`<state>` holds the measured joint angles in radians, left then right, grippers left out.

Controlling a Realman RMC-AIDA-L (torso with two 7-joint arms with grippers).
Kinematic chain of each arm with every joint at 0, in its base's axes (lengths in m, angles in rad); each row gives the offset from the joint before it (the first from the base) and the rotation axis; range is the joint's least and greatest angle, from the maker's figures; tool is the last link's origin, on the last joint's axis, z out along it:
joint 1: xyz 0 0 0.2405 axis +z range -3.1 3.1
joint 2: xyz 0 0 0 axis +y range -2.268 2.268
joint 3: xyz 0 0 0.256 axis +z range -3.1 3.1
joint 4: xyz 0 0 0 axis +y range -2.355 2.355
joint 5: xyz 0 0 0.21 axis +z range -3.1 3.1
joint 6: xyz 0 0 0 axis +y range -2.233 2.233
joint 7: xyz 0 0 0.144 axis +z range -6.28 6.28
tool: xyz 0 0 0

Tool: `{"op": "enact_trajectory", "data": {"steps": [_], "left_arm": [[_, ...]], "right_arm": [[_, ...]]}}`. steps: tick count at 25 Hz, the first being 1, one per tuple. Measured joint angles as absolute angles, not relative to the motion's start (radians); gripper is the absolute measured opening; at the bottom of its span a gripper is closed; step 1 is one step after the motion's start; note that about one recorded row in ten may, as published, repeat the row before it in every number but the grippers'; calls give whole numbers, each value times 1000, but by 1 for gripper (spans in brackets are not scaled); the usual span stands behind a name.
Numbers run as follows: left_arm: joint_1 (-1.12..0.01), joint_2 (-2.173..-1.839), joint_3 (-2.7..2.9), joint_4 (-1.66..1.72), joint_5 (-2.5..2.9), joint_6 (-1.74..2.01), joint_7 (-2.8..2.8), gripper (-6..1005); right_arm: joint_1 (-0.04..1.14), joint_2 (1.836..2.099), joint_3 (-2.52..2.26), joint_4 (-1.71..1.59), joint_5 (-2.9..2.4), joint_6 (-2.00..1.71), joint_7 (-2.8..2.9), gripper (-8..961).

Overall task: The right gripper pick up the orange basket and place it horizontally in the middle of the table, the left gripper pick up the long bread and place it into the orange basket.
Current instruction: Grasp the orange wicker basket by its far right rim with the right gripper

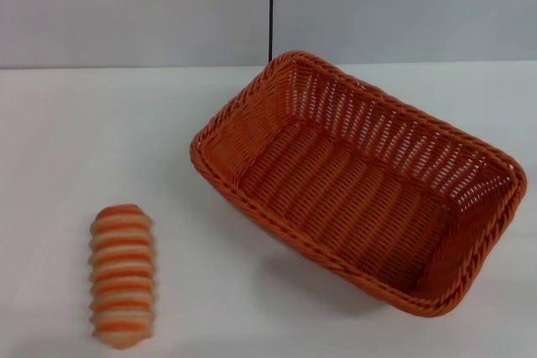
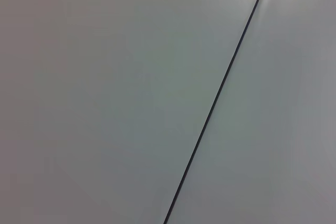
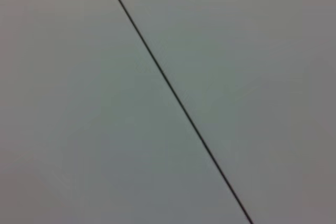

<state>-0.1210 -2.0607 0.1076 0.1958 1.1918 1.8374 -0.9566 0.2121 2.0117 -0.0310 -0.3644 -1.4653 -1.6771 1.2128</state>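
The orange basket (image 1: pixel 361 182) lies empty on the white table (image 1: pixel 101 132), right of centre, turned at a slant with one corner toward the back wall. The long bread (image 1: pixel 122 275), striped orange and cream, rests on the table near the front left, lengthwise front to back. A wide stretch of table separates it from the basket. Neither gripper shows in the head view. Both wrist views show only a pale wall with a thin dark seam.
A grey wall with a vertical dark seam (image 1: pixel 271 6) stands behind the table's far edge. The same seam (image 2: pixel 220 87) crosses the left wrist view, and the seam (image 3: pixel 173 93) crosses the right wrist view.
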Motion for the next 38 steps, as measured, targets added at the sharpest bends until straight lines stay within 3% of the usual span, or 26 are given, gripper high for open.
{"op": "enact_trajectory", "data": {"steps": [3, 7, 8, 16, 25, 30, 38], "left_arm": [[-121, -2061, 108, 196, 1192, 1837, -957, 659], [-122, -2063, 107, 192, 1186, 1849, -954, 833], [-123, -2063, 108, 192, 1187, 1849, -955, 833], [-126, -2053, 160, 228, 1193, 1865, -994, 830], [-144, -2000, 360, 392, 1192, 1875, -1154, 827], [-157, -1992, 404, 397, 1192, 1872, -1167, 825], [-159, -1998, 422, 396, 1203, 1857, -1165, 823]], "right_arm": [[216, 2013, -32, -364, -1466, -1682, 1214, 698], [218, 2020, -28, -365, -1462, -1684, 1214, 783], [219, 2021, -28, -366, -1462, -1685, 1214, 804], [221, 2023, -25, -359, -1453, -1683, 1214, 799], [221, 2021, -35, -359, -1454, -1677, 1230, 794], [231, 1984, -56, -432, -1560, -1685, 1401, 791], [330, 1877, -160, -599, -1876, -1778, 1819, 786]]}}
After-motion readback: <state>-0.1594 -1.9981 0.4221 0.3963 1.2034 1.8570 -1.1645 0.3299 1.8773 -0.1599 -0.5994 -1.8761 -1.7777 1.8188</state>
